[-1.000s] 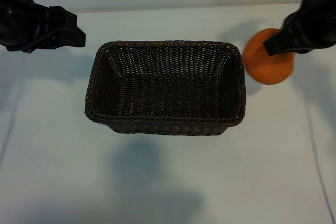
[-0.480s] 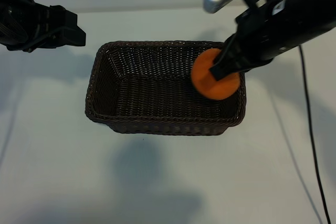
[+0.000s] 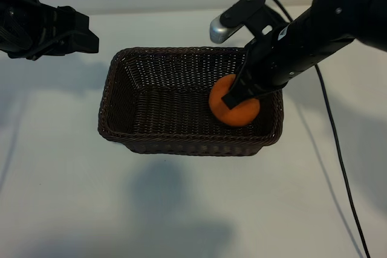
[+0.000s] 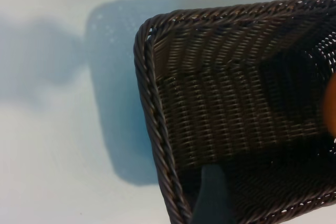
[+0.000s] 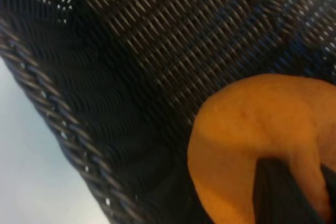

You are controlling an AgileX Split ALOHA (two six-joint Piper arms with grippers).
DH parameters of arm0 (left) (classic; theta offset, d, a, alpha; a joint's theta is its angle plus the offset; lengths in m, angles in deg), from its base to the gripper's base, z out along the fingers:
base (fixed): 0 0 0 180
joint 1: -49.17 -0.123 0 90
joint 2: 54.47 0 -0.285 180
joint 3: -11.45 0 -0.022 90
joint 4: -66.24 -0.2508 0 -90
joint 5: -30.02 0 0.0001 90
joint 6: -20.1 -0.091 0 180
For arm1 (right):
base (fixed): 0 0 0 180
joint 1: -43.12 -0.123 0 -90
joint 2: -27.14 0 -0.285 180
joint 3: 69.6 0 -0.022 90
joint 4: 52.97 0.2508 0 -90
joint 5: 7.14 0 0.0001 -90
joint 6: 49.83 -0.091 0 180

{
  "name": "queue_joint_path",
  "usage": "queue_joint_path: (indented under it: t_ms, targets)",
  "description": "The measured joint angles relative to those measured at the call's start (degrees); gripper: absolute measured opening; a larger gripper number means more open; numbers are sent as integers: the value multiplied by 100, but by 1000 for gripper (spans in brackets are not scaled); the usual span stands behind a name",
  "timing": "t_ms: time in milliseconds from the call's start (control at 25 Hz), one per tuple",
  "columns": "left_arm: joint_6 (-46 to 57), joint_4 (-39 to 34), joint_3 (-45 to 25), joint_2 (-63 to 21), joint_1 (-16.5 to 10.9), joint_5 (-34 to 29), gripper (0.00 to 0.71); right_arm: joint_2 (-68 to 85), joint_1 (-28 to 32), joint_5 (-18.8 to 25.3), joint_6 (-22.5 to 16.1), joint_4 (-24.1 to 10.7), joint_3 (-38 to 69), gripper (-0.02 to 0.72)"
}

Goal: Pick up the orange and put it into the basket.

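The orange (image 3: 239, 115) hangs inside the right part of the dark woven basket (image 3: 187, 148), low over its floor; whether it touches the floor is unclear. My right gripper (image 3: 237, 97) comes in from the upper right and is shut on the orange. In the right wrist view the orange (image 5: 247, 129) fills the lower part, with one dark finger (image 5: 278, 192) across it and the basket wall (image 5: 131, 35) behind. My left gripper (image 3: 77, 31) is parked open, off the basket's far left corner. The left wrist view shows one finger (image 4: 210, 198) over the basket rim (image 4: 152, 108).
The basket stands in the middle of a white tabletop (image 3: 181, 209). The right arm's black cable (image 3: 335, 149) trails over the table to the right of the basket. A silver part (image 3: 221, 28) of the right wrist juts over the basket's far rim.
The right arm has carried the orange from beside the basket's right end, over the rim and down into the basket. The left arm has not moved.
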Motion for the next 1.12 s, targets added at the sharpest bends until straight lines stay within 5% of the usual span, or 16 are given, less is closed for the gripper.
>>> queue_joint_path:
  t_ms: [280,400,600,680,920,1120]
  targets:
    - [0,0,0,0,0,0,590,-315,0,-196,299,647,0,121]
    - [0,0,0,0,0,0,590,-310,0,-241,319,711,0,262]
    - [0,0,0,0,0,0,590,-304,0,-235,313,745,-11,610]
    - [0,0,0,0,0,0,590,-281,0,-229,239,752,-11,679]
    - [0,0,0,0,0,0,589,84,0,-89,34,671,-11,679]
    - [0,0,0,0,0,0,589,621,0,224,-352,203,-11,624]
